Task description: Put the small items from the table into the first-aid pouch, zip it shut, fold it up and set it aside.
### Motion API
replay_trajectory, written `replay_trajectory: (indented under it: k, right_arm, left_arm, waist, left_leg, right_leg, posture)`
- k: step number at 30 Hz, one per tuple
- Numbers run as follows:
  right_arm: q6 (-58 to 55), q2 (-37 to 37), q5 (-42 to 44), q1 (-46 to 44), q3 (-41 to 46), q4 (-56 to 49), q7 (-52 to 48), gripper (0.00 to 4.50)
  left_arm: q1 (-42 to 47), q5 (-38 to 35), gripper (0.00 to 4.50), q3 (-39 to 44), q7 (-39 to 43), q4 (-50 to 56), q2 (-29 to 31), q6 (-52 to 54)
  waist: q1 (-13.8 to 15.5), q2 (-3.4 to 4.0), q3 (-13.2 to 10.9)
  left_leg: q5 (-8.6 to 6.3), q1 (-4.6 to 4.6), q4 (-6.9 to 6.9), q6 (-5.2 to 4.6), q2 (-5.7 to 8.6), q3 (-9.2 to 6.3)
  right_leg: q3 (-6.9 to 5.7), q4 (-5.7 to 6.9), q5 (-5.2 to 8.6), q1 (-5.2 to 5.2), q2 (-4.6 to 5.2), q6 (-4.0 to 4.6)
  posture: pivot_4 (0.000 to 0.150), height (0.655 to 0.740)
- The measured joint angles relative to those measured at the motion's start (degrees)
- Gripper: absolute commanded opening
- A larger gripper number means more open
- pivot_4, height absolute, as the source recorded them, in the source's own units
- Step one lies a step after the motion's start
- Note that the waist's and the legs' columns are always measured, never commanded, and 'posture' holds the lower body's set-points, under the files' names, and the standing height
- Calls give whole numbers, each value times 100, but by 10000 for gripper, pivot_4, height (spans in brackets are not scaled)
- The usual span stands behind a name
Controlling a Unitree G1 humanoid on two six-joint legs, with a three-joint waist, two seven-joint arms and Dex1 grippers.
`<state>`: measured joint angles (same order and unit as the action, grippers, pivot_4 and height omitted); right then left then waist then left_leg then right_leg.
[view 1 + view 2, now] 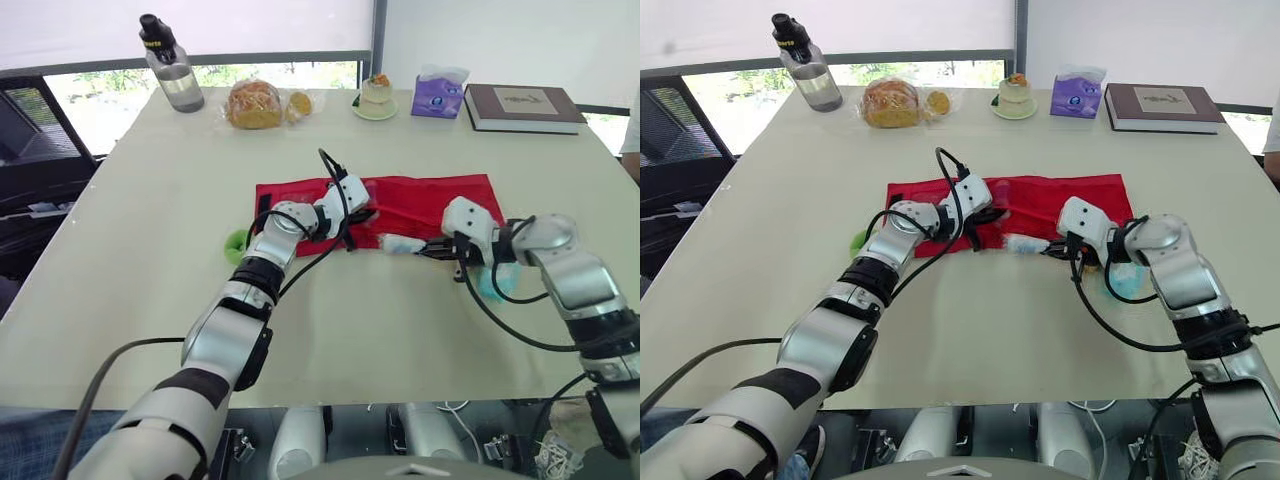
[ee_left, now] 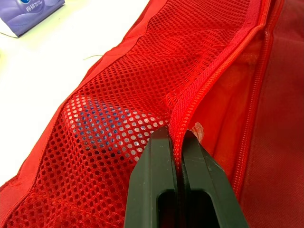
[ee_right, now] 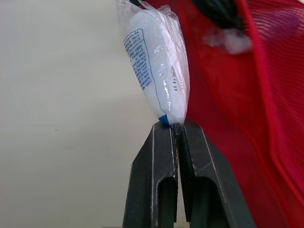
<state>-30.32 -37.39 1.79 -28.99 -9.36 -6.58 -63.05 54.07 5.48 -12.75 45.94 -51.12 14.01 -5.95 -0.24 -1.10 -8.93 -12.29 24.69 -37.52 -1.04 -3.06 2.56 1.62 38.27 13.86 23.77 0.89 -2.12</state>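
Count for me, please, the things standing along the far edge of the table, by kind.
Bottle: 1
Wrapped food items: 2
Dessert cup: 1
Tissue pack: 1
Book: 1
Total: 6

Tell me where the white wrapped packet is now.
In the head views, the packet is pinched in the right gripper at the near edge of the red pouch.

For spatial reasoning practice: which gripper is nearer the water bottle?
Left. The left gripper, pinching the red pouch, sits nearer the water bottle at the far-left corner; the right gripper, holding a white packet, is farther right.
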Motion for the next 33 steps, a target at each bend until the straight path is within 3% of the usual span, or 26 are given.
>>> replay_trajectory:
  k: [4,8,13,19,29,33]
  right_arm:
    - [-1526,-8,-197,35,71,-573,858,435]
    - [-2266,29,-459,-107,-207,-858,1372,435]
    - [-3041,496,-630,-368,-819,-890,1981,435]
    - [-4143,1104,-632,-788,-788,-644,2805,435]
    - [-4721,1545,-535,-804,-354,-595,3508,435]
    - [-4945,2051,-404,-804,-82,-595,3820,435]
  left_arm:
    - [0,0,0,58,-1,3,-38,75]
    - [-3,-1,0,92,2,7,-61,96]
    - [-129,-2,0,98,-9,172,-175,78]
    - [-320,1,0,93,-14,441,-254,83]
    - [-394,2,0,92,-21,570,-293,176]
    - [-394,3,0,90,-14,570,-309,176]
  waist:
    - [-19,0,0]
    - [-28,0,0]
    - [-25,0,0]
    - [22,0,0]
    - [8,0,1]
    - [-21,1,1]
  left_leg:
    - [1,-3,-2,0,0,0]
    - [1,-3,-2,0,0,-1]
    - [0,5,-2,0,0,2]
    - [0,7,-2,0,1,0]
    - [0,7,-2,0,1,-1]
    - [0,7,-2,0,0,-3]
  right_leg:
    - [1,6,0,1,0,1]
    - [0,7,0,2,0,1]
    - [3,4,0,7,1,1]
    - [1,3,0,7,2,1]
    - [0,3,0,7,2,1]
    - [-1,4,0,7,1,0]
  posture:
    - [1500,7400]
    - [1500,7400]
    - [1500,7400]
    - [1500,7400]
    - [1500,7400]
    - [1500,7400]
